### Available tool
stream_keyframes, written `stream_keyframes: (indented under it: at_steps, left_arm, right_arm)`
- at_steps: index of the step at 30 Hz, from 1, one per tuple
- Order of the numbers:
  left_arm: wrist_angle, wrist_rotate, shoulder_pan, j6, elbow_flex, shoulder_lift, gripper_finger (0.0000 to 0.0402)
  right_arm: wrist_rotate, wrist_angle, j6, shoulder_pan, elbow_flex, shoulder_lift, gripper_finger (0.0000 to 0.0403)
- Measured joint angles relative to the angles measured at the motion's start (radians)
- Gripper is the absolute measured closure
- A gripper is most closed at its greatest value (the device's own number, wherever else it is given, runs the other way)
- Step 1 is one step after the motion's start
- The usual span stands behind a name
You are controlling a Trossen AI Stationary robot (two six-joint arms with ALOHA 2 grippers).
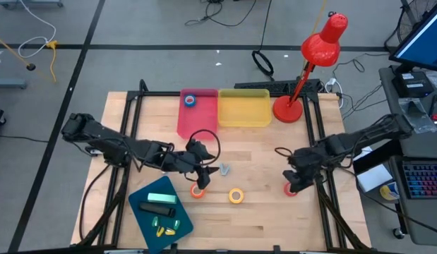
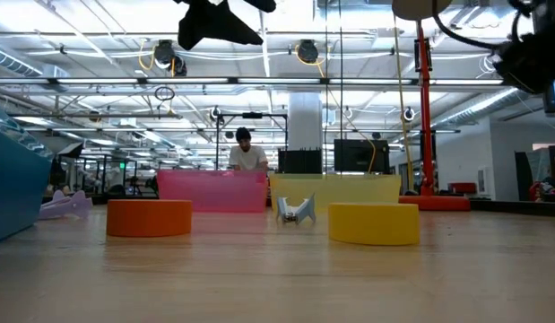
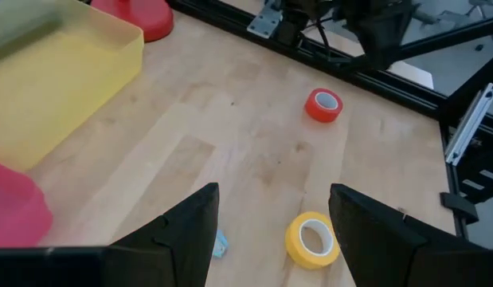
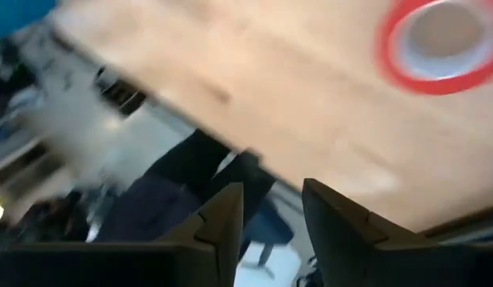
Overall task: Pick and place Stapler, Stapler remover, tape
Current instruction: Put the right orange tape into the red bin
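The left gripper (image 1: 199, 175), fingers spread with nothing between them, hangs at centre-left of the overhead frame. The orange tape roll (image 1: 197, 190) lies just below it there, the stapler remover (image 1: 222, 168) just to its right, and the yellow tape roll (image 1: 236, 195) a little further right and lower. The left arm is plainly nearest to all three.

The right gripper (image 1: 296, 180) sits at centre-right, fingers apart and empty, with the red tape roll (image 1: 291, 189) close underneath; I judge that roll falls to the right arm.

The blue tape roll (image 1: 190, 100) already rests in the pink bin (image 1: 198, 121). The rolls are round, so approach angle matters little. The right wrist view is blurred, and the red roll is cut off at its edge.
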Motion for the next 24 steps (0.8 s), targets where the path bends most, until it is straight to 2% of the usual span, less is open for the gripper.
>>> stream_keyframes:
  at_steps: [4, 13, 24]
  left_arm:
    - [-0.002, 0.022, 0.018, 0.014, 0.0, 0.0, 0.0163]
    - [-0.003, 0.025, 0.044, 0.025, 0.0, 0.0, 0.0163]
    - [-0.003, 0.024, 0.044, 0.025, 0.0, 0.0, 0.0163]
  right_arm:
    - [0.105, -0.119, 0.046, 0.022, -0.001, -0.011, 0.0286]
    - [0.306, -0.141, 0.079, 0.022, -0.001, 0.048, 0.0287]
    - [0.28, -0.129, 0.048, 0.027, -0.001, 0.163, 0.0287]
